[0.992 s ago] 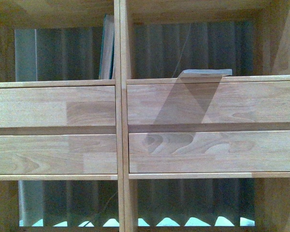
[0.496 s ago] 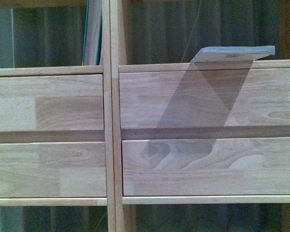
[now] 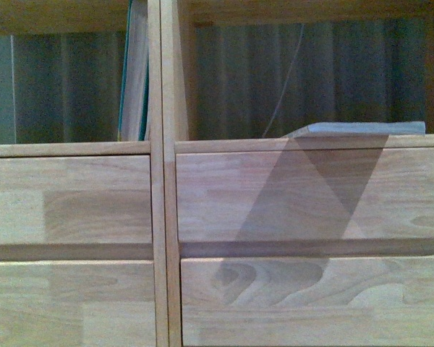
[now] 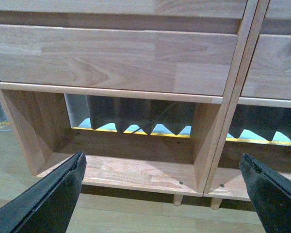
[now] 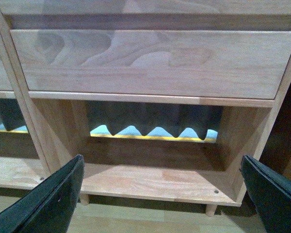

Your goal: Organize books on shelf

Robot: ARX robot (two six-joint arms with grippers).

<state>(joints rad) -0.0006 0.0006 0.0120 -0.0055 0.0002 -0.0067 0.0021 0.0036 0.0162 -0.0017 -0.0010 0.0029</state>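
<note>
the large light-wood shelf sits lower in the front view than half a second ago. a thick green book stands upright against the wooden divider, in the compartment to its left. a thin white paperback lies flat in the right compartment. the left gripper and right gripper have their jaws spread wide, empty.

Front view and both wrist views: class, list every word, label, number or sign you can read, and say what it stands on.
None can be read.
The upright green book shows only pages and cover edge, the flat book only its edge, and the drawer fronts are plain wood.
</note>
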